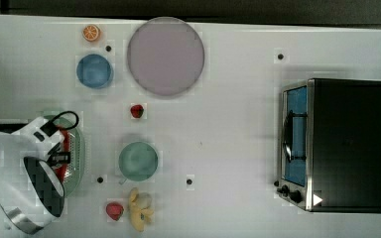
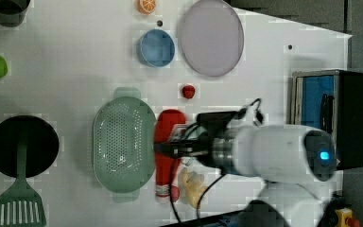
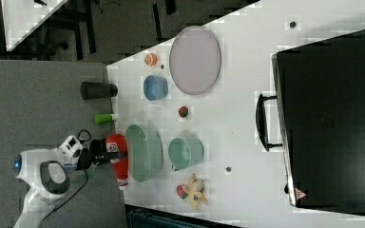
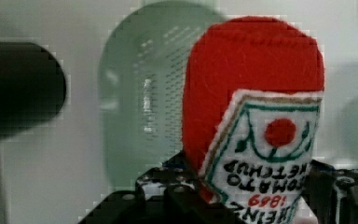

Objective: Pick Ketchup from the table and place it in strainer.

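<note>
While the jaws of the gripper clamp the red felt Ketchup bottle, centre it over the pale green perforated strainer before releasing.

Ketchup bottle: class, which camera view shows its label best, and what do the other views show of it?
The wrist view: the ketchup is close, its label readable. The left view shows the whole bottle beside the strainer, held by the end effector. The right view shows it small; in the top view the arm hides most of it.
</note>
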You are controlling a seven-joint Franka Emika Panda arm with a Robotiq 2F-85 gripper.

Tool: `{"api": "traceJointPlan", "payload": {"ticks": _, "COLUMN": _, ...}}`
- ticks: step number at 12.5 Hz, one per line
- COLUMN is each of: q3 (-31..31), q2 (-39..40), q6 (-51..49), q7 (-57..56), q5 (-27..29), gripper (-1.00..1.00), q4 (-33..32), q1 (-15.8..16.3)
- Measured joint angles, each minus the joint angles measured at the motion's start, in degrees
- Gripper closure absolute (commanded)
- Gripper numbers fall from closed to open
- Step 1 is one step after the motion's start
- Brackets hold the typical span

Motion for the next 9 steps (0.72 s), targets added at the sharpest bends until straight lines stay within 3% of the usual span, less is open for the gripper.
{"api": "traceJointPlan", "payload": {"ticks": 3, "q3": 1.3, "q2": 9.1, "q6": 10.0, "q7": 6.8, "q5": -0.1, "gripper": -0.31, "q4": 0.0, "q1": 1.6}}
{"api": "traceJointPlan", "payload": {"ticks": 6, "q3": 0.2, "q2": 16.3, "q6": 15.1, "q7": 10.1, "q5": -4.4, "gripper": -0.95, "q4": -0.1, "q1": 2.6}}
{"api": "traceJointPlan", "payload": {"ticks": 9, "q3": -1.2, "q2": 17.8, "q6": 16.4, "q7": 10.9, "q5": -4.2, "gripper": -1.00, "q4": -1.8, "q1": 2.1}}
